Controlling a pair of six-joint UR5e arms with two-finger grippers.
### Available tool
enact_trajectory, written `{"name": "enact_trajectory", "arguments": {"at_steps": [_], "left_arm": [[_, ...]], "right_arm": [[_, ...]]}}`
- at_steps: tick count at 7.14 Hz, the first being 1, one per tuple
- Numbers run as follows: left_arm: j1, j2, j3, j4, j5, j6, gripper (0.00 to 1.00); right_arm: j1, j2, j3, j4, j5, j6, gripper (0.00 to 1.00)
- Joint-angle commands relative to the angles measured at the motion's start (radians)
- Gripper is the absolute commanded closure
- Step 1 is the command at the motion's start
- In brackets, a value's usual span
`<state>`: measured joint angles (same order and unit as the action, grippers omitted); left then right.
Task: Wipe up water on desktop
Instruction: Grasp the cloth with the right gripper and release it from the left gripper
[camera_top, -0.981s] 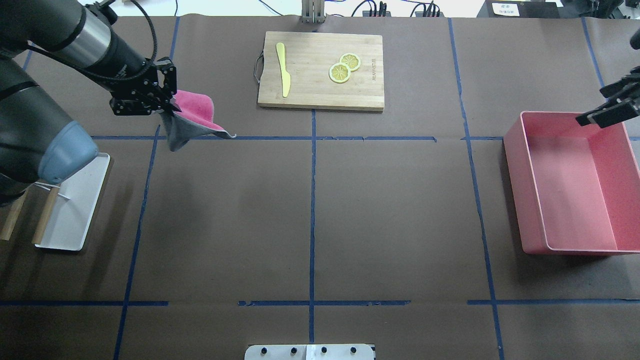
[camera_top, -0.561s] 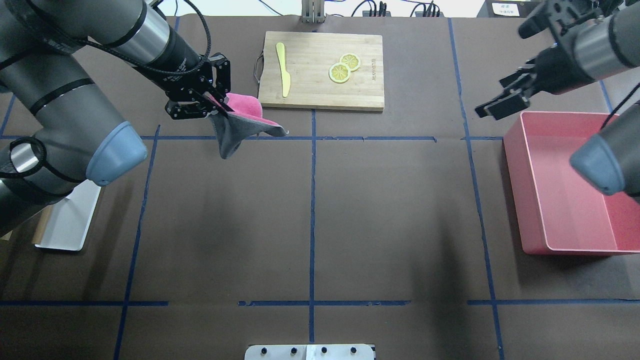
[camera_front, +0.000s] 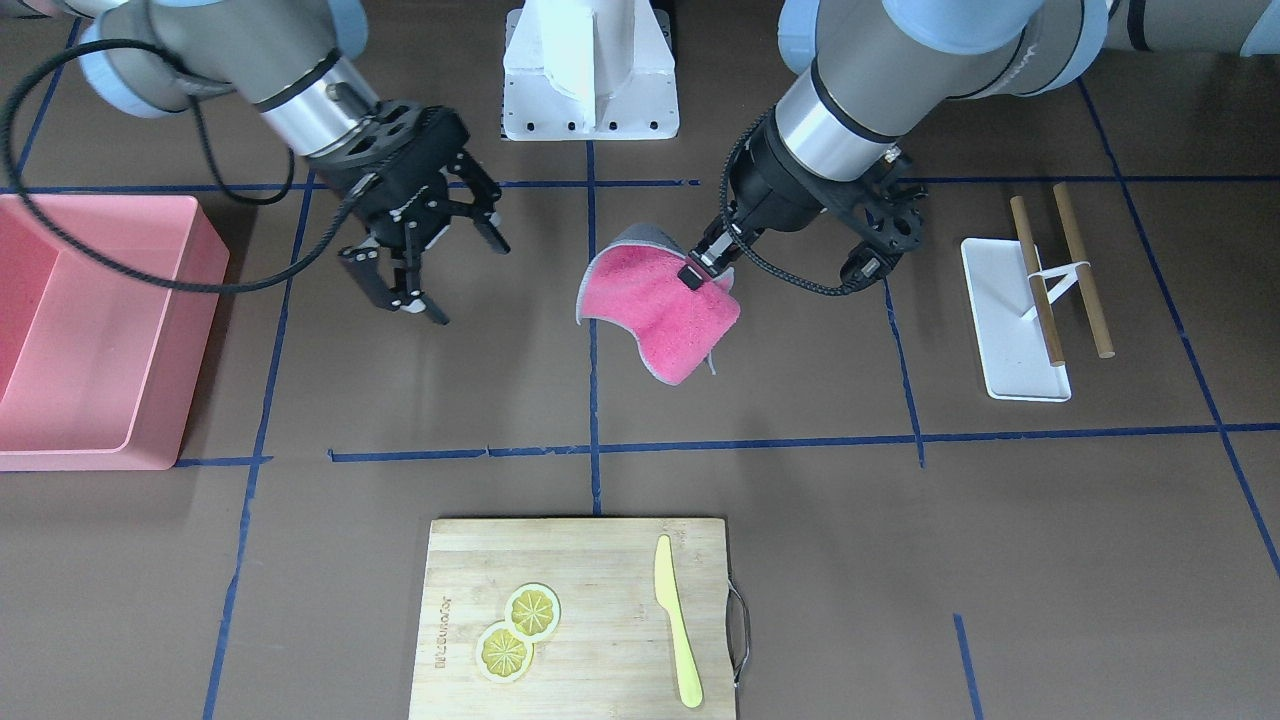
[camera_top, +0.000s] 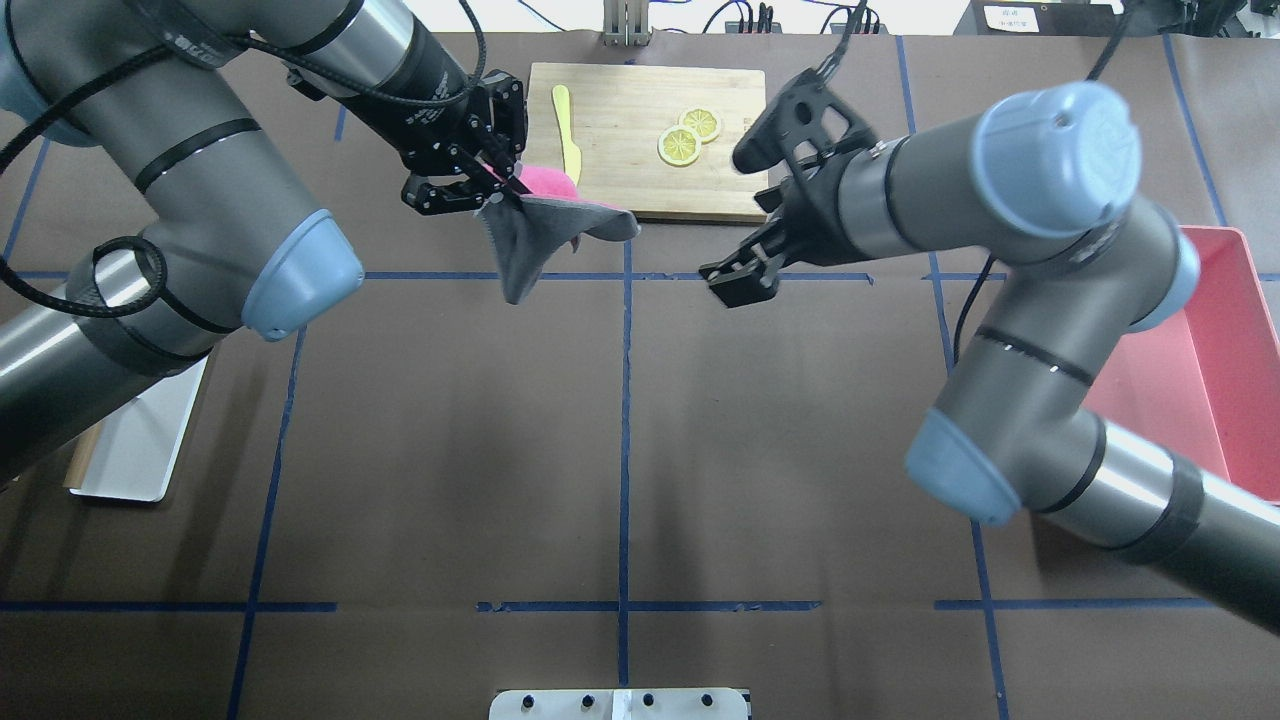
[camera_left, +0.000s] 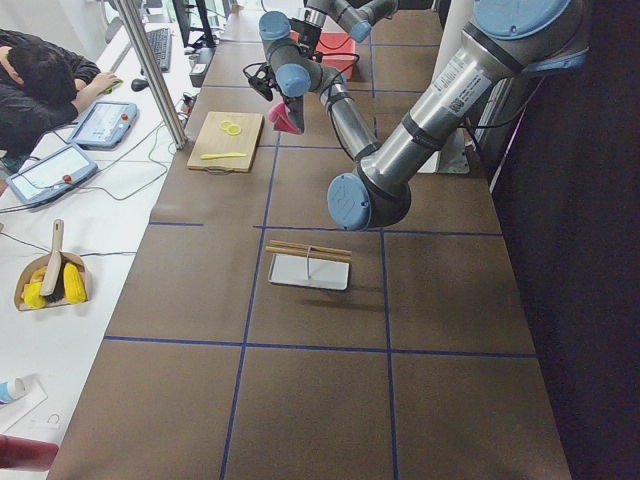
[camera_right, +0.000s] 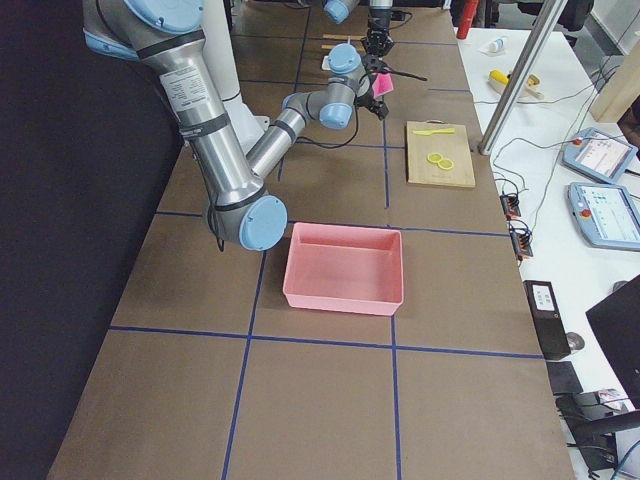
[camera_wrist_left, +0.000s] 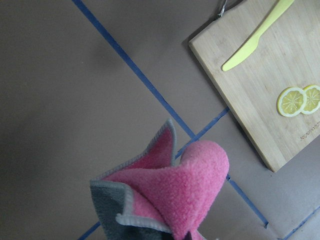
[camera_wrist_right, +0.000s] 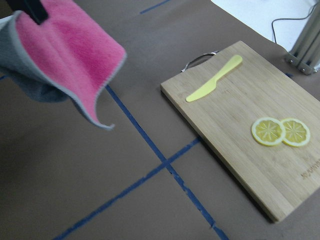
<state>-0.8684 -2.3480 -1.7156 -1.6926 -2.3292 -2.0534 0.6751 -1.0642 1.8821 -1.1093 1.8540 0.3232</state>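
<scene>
Change noted: the left tool (camera_top: 492, 192) has carried the cloth (camera_front: 660, 310) in from the left column to the centre tape line. The right tool (camera_front: 432, 272) has swung away from the pink bin (camera_front: 205, 300) and now faces the cloth across that line.
Left tool: pinched tight on one edge of the cloth. The rest hangs free, pink face and grey backing both showing.
Right tool: jaws spread wide, holding nothing, near the cloth but apart from it.
Cloth position: in the air, not touching the desk (camera_top: 450, 450).
Water: no wet patch can be made out on the brown surface in any view.
Meaning for task: wiping is judged not yet begun. With both tools converging, the likely step is a second grip or a hand-over, then lowering.
Edges: the cutting board (camera_top: 620, 120), with its yellow knife (camera_top: 563, 120) and lemon slices (camera_top: 688, 138), lies just beyond the cloth. The wrist views show its near corner close by.
Risk: a stroke away from the robot could catch that corner or its wire handle.
Open room: the squares on the robot's side of the cloth show only bare desk and tape.
Side limits: the white tray (camera_front: 1000, 320) and the pink bin sit well apart at either end.
</scene>
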Motion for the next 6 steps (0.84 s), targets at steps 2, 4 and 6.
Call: {"name": "enact_trajectory", "arguments": {"at_steps": [2,4,6], "left_arm": [[0.040,-0.037,0.013,-0.016,0.001,-0.030,0.95],[0.057,-0.044,0.013,-0.039,0.001,-0.030,0.94],[0.069,-0.044,0.014,-0.045,0.001,-0.028,0.93]], "right_arm": [[-0.089,0.038,0.002,0.000,-0.116,-0.007,0.01],[-0.107,0.046,0.002,0.000,-0.140,-0.010,0.02],[-0.109,0.041,-0.003,0.040,-0.137,-0.010,0.56]]}}
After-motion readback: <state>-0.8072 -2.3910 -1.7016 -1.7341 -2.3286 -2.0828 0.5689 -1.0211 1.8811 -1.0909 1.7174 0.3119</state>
